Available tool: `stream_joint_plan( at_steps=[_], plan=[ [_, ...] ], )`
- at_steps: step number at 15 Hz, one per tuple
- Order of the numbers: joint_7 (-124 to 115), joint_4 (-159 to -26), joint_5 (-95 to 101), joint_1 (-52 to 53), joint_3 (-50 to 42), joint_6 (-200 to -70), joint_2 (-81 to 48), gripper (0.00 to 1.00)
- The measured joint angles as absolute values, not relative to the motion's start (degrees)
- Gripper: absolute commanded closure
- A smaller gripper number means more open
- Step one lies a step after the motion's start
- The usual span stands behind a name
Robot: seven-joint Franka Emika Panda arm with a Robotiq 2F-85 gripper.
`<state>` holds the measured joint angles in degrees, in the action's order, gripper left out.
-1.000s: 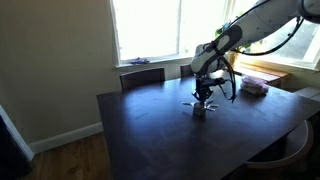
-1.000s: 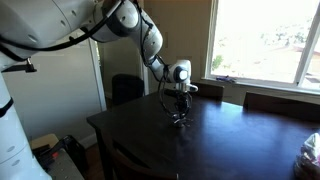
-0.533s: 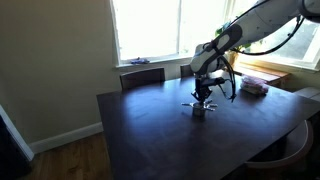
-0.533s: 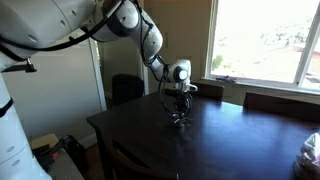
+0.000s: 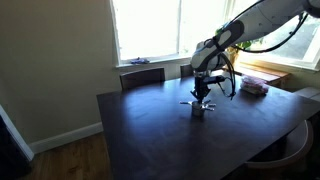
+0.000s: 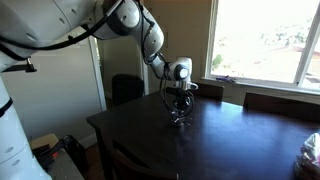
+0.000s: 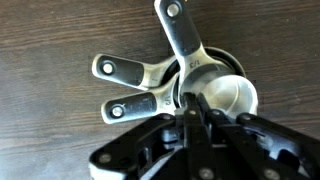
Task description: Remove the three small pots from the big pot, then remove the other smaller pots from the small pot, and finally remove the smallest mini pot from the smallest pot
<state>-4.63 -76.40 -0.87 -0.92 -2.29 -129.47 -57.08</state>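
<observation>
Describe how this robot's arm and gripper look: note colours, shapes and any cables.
The arm is white and built of thick rounded segments, turning dark grey and black towards the wrist. A black cable loops beside the wrist. The gripper is black, with slim, flat fingers on a broader angular body.

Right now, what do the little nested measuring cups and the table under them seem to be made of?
Nested measuring cups: metal, probably stainless steel, polished silver; bright mirror-like glints on the bowls and flat handles. Table: dark wood or wood-look veneer, low sheen; streaky grain shows, but which of the two is unclear.
</observation>
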Motion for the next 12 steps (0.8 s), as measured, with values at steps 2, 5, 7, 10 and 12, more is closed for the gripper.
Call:
stream_joint_plan(
  at_steps=[2,5,7,10,12],
  plan=[
    [-3.2,-76.6,-0.9,-1.4,-1.7,-129.5,-56.6,0.97],
    [-1.7,-78.0,-0.9,-1.6,-0.8,-129.7,-54.8,0.97],
    [-0.5,-79.7,-0.9,-1.6,0.0,-129.8,-53.0,0.97],
    [1.1,-83.1,-0.8,-1.2,1.2,-130.1,-50.3,0.97],
    [1.6,-86.2,-0.3,0.0,1.4,-131.0,-48.9,0.97]
  ],
)
